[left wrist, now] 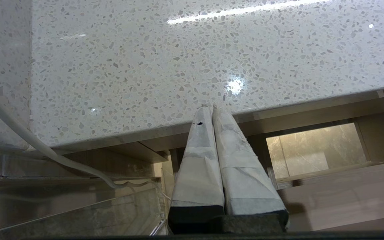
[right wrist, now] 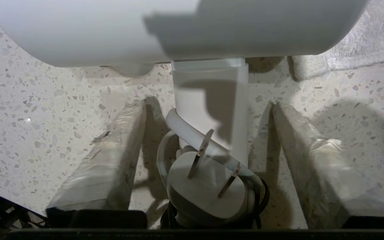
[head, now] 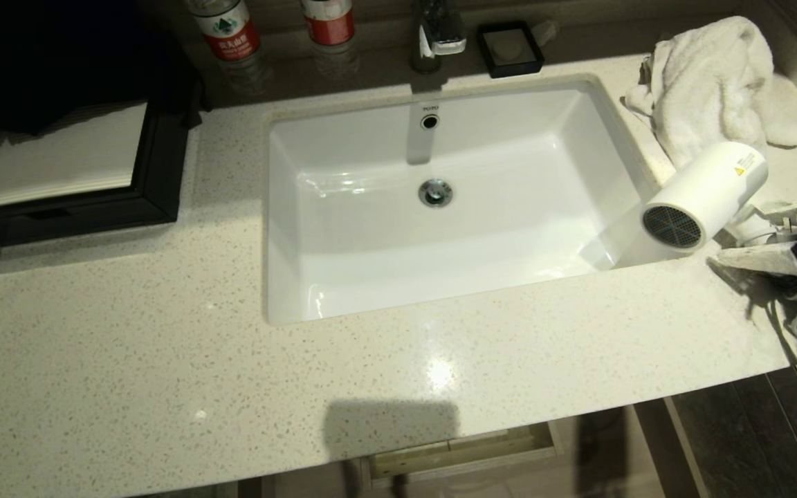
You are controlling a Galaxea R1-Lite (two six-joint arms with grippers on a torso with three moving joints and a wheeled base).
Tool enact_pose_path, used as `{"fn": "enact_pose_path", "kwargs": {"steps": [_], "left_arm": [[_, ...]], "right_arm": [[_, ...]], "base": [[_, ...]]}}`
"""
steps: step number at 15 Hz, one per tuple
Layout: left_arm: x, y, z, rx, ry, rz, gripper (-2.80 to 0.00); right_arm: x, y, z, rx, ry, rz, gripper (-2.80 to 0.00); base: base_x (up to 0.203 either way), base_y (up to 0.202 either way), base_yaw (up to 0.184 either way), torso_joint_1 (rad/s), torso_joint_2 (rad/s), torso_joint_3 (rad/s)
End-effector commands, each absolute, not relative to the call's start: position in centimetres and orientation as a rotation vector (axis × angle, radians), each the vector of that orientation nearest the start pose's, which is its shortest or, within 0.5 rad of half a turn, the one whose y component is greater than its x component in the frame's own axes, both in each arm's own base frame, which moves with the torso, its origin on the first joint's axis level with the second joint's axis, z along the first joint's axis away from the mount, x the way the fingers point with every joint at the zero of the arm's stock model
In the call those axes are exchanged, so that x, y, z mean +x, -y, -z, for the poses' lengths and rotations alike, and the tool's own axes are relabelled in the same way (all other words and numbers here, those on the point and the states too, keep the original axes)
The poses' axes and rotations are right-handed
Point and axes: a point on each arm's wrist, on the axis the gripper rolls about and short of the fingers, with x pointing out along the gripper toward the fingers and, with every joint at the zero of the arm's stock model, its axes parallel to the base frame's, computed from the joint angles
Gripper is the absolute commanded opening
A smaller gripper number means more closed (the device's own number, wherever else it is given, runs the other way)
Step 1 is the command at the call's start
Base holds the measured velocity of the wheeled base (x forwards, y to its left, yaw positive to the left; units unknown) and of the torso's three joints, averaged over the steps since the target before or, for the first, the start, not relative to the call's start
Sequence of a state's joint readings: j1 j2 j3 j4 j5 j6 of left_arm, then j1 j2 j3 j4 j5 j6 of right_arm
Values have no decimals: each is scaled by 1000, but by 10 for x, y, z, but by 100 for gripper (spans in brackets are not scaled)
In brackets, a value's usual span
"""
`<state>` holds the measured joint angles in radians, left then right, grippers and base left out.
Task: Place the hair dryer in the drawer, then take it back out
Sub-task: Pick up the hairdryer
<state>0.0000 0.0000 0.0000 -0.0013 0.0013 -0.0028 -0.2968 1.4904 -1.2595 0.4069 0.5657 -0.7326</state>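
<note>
So the hair dryer (head: 706, 200) sits on the counter (head: 163, 360) right of the sink (head: 440, 207), barrel lying on its side with the grey mesh end (head: 672, 226) pointing toward the basin and the towel (head: 710, 83) bunched up just behind it. My guess is it's light: hollow white plastic, rigid, nothing that squishes. The shell looks smooth and glossy though, so I'd call it slippery, and the fat round barrel is a poor place to pinch (too wide and it'd want to roll out).

The handle (right wrist: 212, 100) is the obvious place to grab, flat-sided and narrow enough to fit between the fingers. The catch is the cord, since the plug (right wrist: 205, 190) and a few loops of cable are piled right at the handle's base and will dangle and snag on the way to the drawer (left wrist: 345, 196), which is open below the counter edge.

The right gripper (right wrist: 208, 110) is at the counter's far right, fingers spread, one on each side of the handle with a visible gap both sides, so it's straddling and not squeezing anything yet. The plug lies between the fingers too, closer to the wrist.

The left gripper (left wrist: 212, 110) is parked low by the counter's front edge, fingers pressed together, holding nothing
</note>
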Motion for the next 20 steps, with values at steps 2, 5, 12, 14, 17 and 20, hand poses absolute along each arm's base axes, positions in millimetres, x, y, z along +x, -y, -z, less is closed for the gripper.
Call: {"fn": "enact_pose_path", "kwargs": {"steps": [2, 5, 12, 14, 17, 20], "left_arm": [[-23, 0, -75, -3, 0, -2, -280], [-23, 0, -75, -3, 0, -2, -280], [-23, 0, -75, -3, 0, -2, -280], [-23, 0, -75, -3, 0, -2, -280], [-23, 0, -75, -3, 0, -2, -280], [-23, 0, -75, -3, 0, -2, -280]], "right_arm": [[233, 59, -272, -441, -457, -457, -280], [232, 58, -272, -439, -461, -459, -280], [213, 53, -286, -468, -410, -437, -280], [200, 49, -294, -487, -378, -426, -280], [182, 43, -301, -488, -344, -409, -280], [161, 37, -310, -335, -327, -362, -280]], "base": [[0, 0, 0, 0, 0, 0], [0, 0, 0, 0, 0, 0], [0, 0, 0, 0, 0, 0], [0, 0, 0, 0, 0, 0], [0, 0, 0, 0, 0, 0], [0, 0, 0, 0, 0, 0]]}}
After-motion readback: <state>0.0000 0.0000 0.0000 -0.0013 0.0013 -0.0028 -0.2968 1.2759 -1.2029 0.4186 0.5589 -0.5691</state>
